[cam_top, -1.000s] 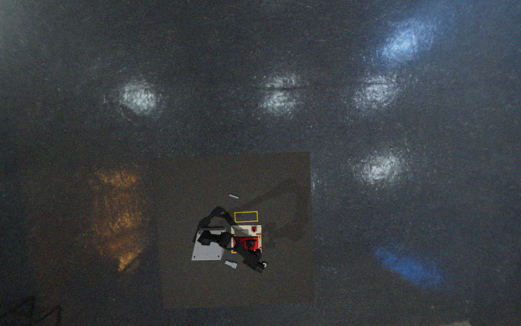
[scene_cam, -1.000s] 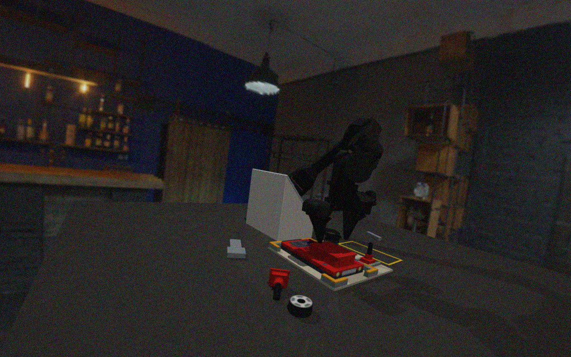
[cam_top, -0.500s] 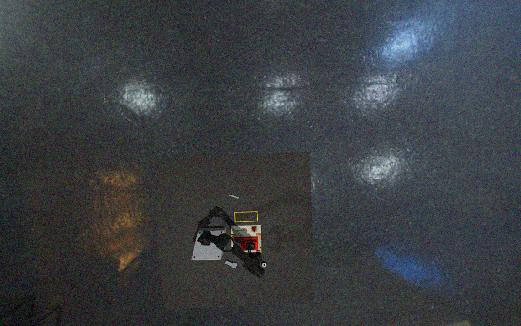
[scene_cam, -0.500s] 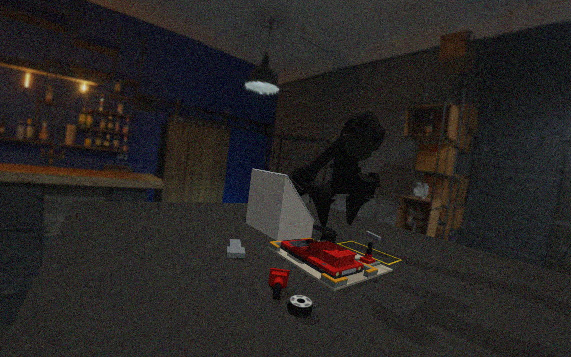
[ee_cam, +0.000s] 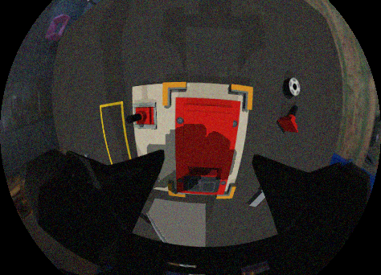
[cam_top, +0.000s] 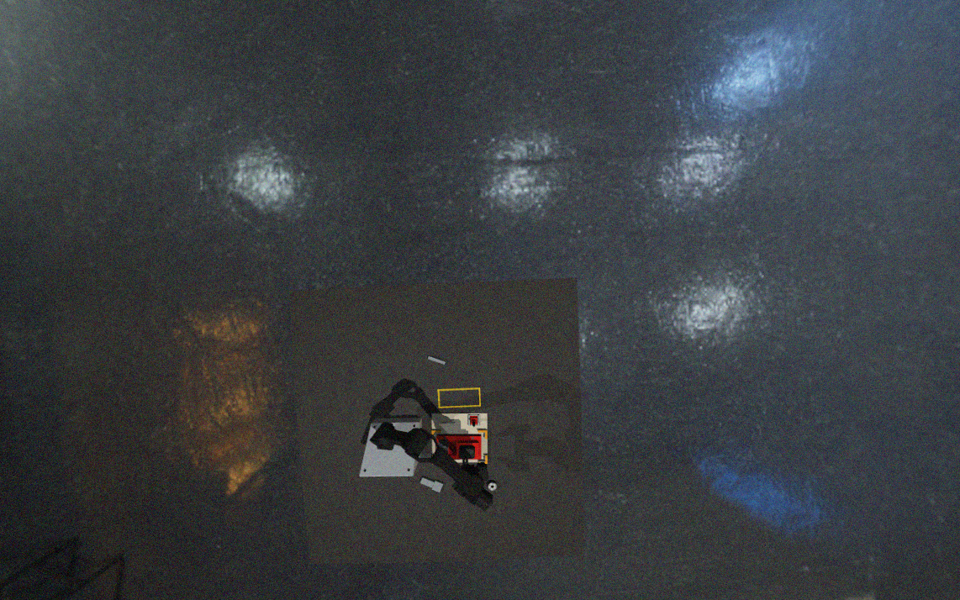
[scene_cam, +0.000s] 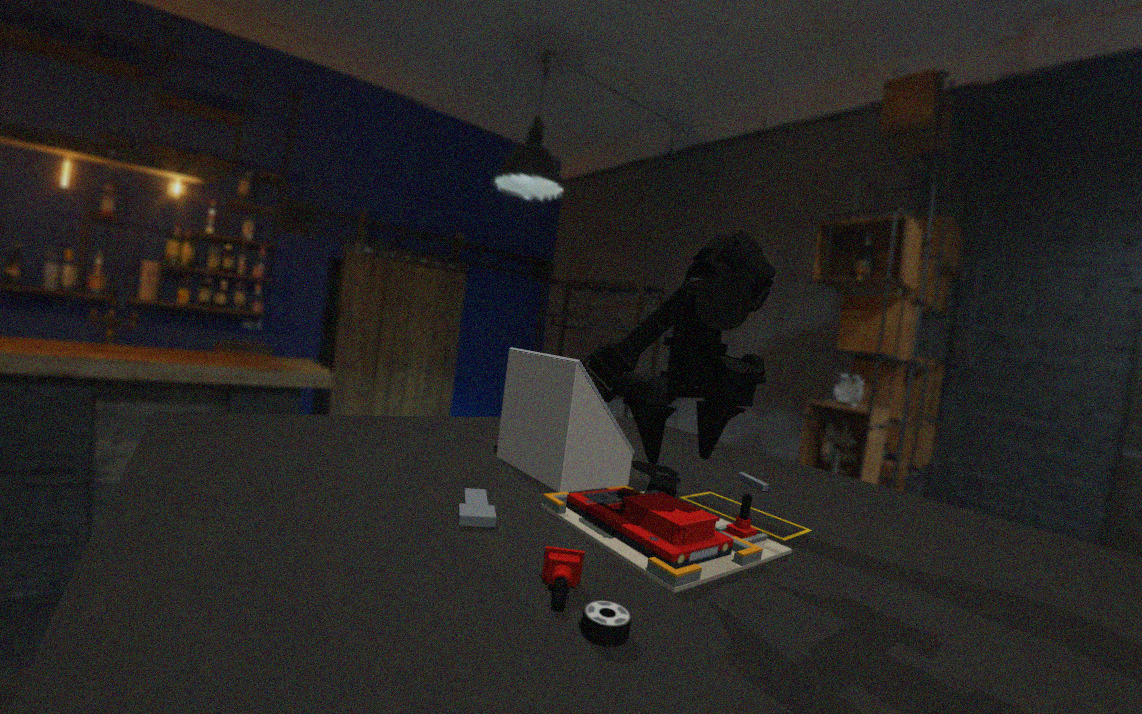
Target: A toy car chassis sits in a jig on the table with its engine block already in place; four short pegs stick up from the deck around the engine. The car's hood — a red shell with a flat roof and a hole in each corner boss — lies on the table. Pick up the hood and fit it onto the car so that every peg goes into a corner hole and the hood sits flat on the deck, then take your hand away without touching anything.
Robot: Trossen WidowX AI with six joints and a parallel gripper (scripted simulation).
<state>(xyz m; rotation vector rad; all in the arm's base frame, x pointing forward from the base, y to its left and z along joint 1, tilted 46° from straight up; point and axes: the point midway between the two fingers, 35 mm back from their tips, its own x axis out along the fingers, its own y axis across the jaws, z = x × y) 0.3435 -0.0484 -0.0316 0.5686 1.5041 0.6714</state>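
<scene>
The jig (cam_top: 460, 417) (scene_cam: 771, 551) (ee_cam: 160, 94) holds the red car chassis (scene_cam: 604, 509) (ee_cam: 188, 103) between its orange-topped corners. The red hood (scene_cam: 677, 516) (ee_cam: 205, 145) is on the deck and looks level in the exterior view, with its flat roof up. In the wrist view, small grey round peg ends show at both far corners and at one near corner; the other corner is not clear. The hood hides the engine block. My gripper (scene_cam: 679, 458) (ee_cam: 210, 158) is open and empty, above the car and clear of the hood, its fingertips pointing down.
A red part with a black post (scene_cam: 744, 520) (ee_cam: 145, 116) stands in the jig's side pocket. A similar red part (scene_cam: 562, 567) (ee_cam: 289, 123) and a wheel (scene_cam: 606, 621) (ee_cam: 293, 87) lie beside the jig. A yellow outline (cam_top: 458, 388), grey pieces (cam_top: 431, 485) and a slanted white block (scene_cam: 535, 416) are nearby.
</scene>
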